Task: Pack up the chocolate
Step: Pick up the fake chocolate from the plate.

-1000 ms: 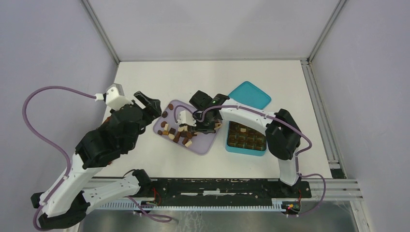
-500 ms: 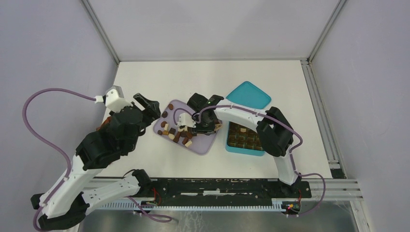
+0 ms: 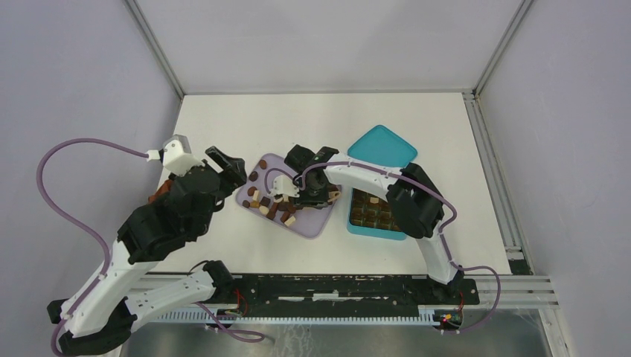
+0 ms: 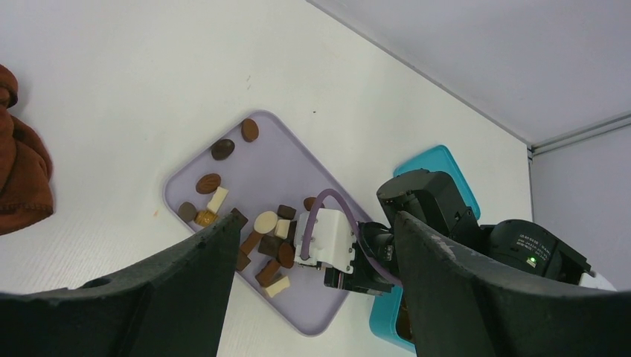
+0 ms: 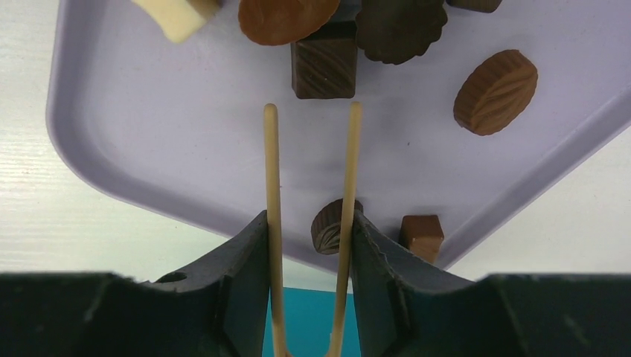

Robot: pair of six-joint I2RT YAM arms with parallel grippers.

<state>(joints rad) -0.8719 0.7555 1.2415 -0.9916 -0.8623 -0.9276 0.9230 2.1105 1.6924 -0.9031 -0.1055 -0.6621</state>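
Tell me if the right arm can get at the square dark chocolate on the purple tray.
Probably yes. The right arm holds its jaws apart over the purple tray, and the square dark chocolate lies just beyond their tips, in line with the gap. Nothing lies between; other pieces crowd its far side.

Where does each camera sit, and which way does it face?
Top external: overhead behind the bases, looking down on the white table; left arm, right arm show.
Left wrist: raised, facing the lilac plastic tray; own dark fingers frame it.
Right wrist: low over the tray, facing brown chocolates; thin tan fingertips show.
Shared: tray and chocolates.
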